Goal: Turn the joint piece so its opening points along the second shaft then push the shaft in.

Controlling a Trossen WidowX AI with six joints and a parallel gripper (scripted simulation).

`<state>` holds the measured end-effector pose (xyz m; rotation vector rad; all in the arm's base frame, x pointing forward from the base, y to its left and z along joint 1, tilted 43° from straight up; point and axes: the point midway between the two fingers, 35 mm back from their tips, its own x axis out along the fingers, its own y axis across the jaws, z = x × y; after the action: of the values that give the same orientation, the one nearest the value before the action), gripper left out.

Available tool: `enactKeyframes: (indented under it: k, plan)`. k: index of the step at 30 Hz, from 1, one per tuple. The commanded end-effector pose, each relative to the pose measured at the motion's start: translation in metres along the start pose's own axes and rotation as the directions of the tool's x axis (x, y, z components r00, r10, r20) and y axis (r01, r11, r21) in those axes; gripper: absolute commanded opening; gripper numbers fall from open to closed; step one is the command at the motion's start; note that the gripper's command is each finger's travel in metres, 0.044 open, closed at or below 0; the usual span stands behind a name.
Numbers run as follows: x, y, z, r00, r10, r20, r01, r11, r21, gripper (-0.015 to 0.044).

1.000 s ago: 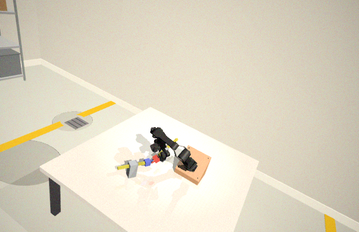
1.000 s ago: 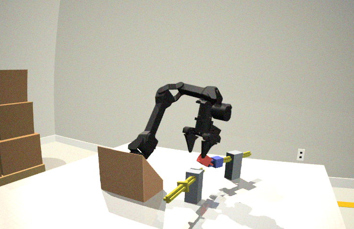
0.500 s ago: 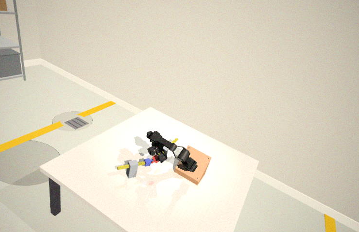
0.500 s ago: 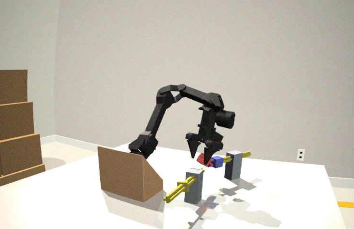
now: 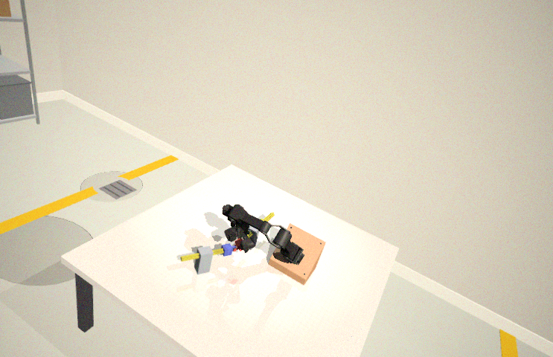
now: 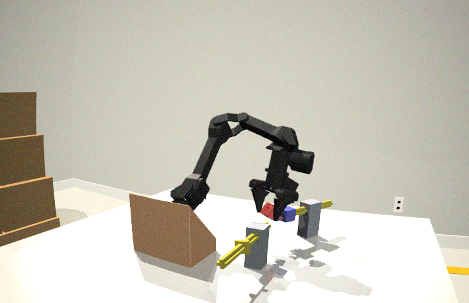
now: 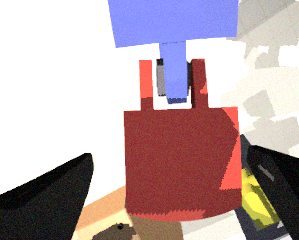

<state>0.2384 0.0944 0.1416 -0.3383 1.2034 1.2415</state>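
The red joint piece (image 5: 238, 242) (image 6: 267, 209) (image 7: 181, 160) is hinged to a blue piece (image 5: 227, 249) (image 6: 288, 214) (image 7: 174, 20) on the end of the first yellow shaft (image 5: 190, 256) (image 6: 327, 204), held by a grey block (image 5: 204, 259) (image 6: 308, 219). My gripper (image 6: 267, 214) (image 7: 172, 158) is open, with a finger on each side of the red piece and a gap to each in the wrist view. The red piece's opening faces toward the blue piece, whose tab is visible inside it. The second yellow shaft (image 5: 269, 217) (image 6: 229, 255) (image 7: 258, 200) passes through another grey block (image 6: 256, 252) at an angle.
The arm stands on a wooden base (image 5: 312, 256) (image 6: 163, 228) (image 7: 106, 206) beside the second block. The second shaft carries a yellow crosspiece (image 6: 243, 246) on its outer part. In the wrist view the right finger overlaps the second shaft and its block. The white table (image 5: 310, 311) (image 6: 81, 267) carries everything.
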Motion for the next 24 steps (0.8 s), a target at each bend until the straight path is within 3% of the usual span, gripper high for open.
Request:
enactKeyframes:
  k: [1, 9, 19, 24]
  plan:
    - [0.007, 0.0, 0.0, 1.0, 0.002, 0.003, -0.002, 1.0, 0.003, 0.044]
    - [0.018, 0.001, 0.0, 1.0, 0.002, 0.003, -0.002, 1.0, 0.003, 0.044]
    - [0.018, 0.001, 0.0, 1.0, 0.002, 0.003, -0.002, 1.0, 0.003, 0.0182]
    - [0.018, 0.001, 0.0, 1.0, 0.002, 0.003, -0.002, 1.0, 0.003, 0.0182]
